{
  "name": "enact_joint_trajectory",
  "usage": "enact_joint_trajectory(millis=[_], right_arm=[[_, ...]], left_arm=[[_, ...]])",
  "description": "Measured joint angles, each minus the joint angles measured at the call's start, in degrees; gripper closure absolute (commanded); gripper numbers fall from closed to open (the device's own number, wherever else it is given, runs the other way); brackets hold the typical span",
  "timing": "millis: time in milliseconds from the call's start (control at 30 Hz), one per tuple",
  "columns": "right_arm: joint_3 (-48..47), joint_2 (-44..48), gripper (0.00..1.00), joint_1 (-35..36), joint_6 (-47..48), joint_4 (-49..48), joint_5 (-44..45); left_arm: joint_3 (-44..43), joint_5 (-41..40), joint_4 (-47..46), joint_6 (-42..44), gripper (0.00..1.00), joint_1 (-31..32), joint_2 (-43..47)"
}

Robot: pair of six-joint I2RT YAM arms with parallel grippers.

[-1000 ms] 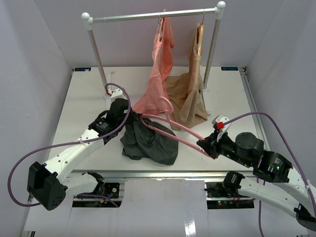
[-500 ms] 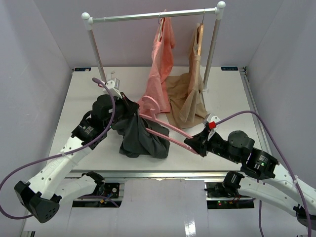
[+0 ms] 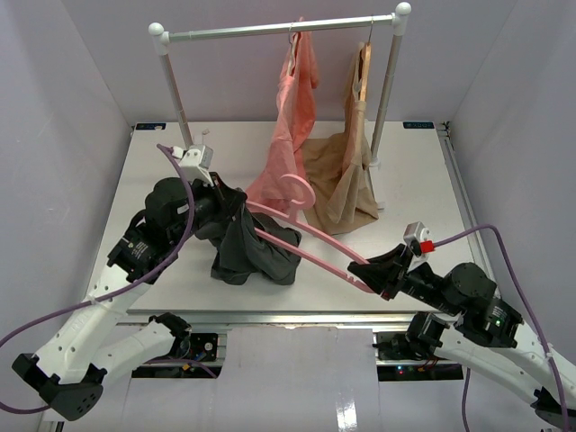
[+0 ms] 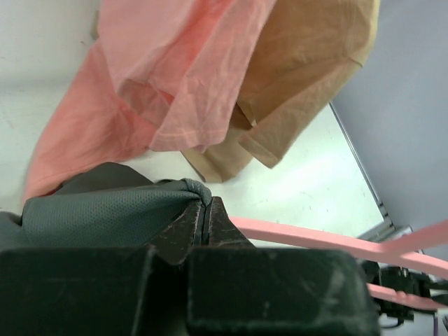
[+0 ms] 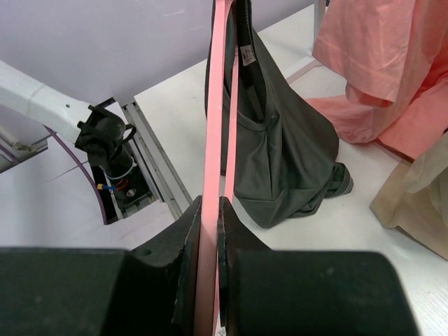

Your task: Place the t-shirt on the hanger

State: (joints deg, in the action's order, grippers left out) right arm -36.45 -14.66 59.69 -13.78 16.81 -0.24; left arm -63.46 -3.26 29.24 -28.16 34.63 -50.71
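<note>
1. At the right gripper (image 5: 208,206), nearest the front edge of the table (image 3: 414,171): pressed together on the pointed end of one shoulder of the hanger (image 5: 215,105), where the sloping arm and the lower bar meet. Held by the very tip, probably to leave the rest of the frame free to enter cloth.
2. Straight out ahead of that grip: hanger stretched away and raised off the table, its far shoulder buried in an opening of the t-shirt (image 5: 280,154), next to a small sewn-in label. Hook turned up and clear of the dark fabric.
3. Beyond the hanger's far end: t-shirt slung from it as a bunched sack, lower folds resting on the table. Judged only partly threaded, with one shoulder in and the held shoulder bare.
4. At the left gripper (image 4: 206,206): pinched shut on a fold at the t-shirt's top edge, with the pink bar passing just beside the fingertips. Likely lifting the cloth and bracing it against the hanger's push, so the opening gapes rather than collapses.
5. Farthest, past both grippers: salmon-pink garment (image 3: 288,153) and tan garment (image 3: 346,180) hanging from the rail (image 3: 279,29), hems down at the table just behind the t-shirt. Near enough to the hook to risk a snag.
</note>
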Motion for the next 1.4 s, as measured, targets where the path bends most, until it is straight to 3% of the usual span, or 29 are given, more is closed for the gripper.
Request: enact_joint_trajectory(millis=[100, 333, 533, 733, 767, 867, 933, 967, 1167, 1400], right_arm=[[3.7, 0.4, 0.92, 0.0, -0.3, -3.2, -0.6], [7.4, -8.4, 0.92, 0.0, -0.1, -14.7, -1.4], [16.6, -8.7, 0.92, 0.0, -2.4, -29.9, -0.5], [19.8, -11.2, 0.92, 0.1, -2.6, -39.2, 0.5], [20.3, -11.2, 0.92, 0.1, -2.7, -40.8, 1.0], [21.5, -11.1, 0.92, 0.1, -3.4, -44.0, 2.1], [22.7, -10.4, 0.92, 0.1, -4.0, -46.0, 2.4], [23.4, -10.0, 0.92, 0.1, -4.2, -47.0, 2.5], [26.4, -5.1, 0.92, 0.1, -3.7, -49.4, 2.5], [29.0, 2.2, 0.92, 0.1, -3.6, -52.5, 2.0]], left_arm=[[0.8, 8.0, -1.6, 1.6, 1.0, -0.1, -0.4], [0.6, 21.8, -6.0, 2.2, 1.0, -0.1, -2.4], [0.7, 26.3, -10.1, 2.4, 1.0, -1.3, -2.9], [2.0, 29.5, -14.3, 2.1, 0.98, -1.6, -0.9], [2.2, 30.4, -14.2, 2.0, 0.96, -1.5, -0.2], [2.3, 32.9, -12.6, 2.0, 0.54, -0.3, 1.2], [1.7, 32.7, -10.6, 2.3, 0.33, -0.2, 1.5], [1.4, 32.5, -9.7, 2.2, 0.29, -0.3, 1.5], [-4.7, 27.1, -0.6, 3.2, 0.23, -0.3, 1.0], [-9.7, 16.8, 6.4, 5.5, 0.26, -0.3, 4.4]])
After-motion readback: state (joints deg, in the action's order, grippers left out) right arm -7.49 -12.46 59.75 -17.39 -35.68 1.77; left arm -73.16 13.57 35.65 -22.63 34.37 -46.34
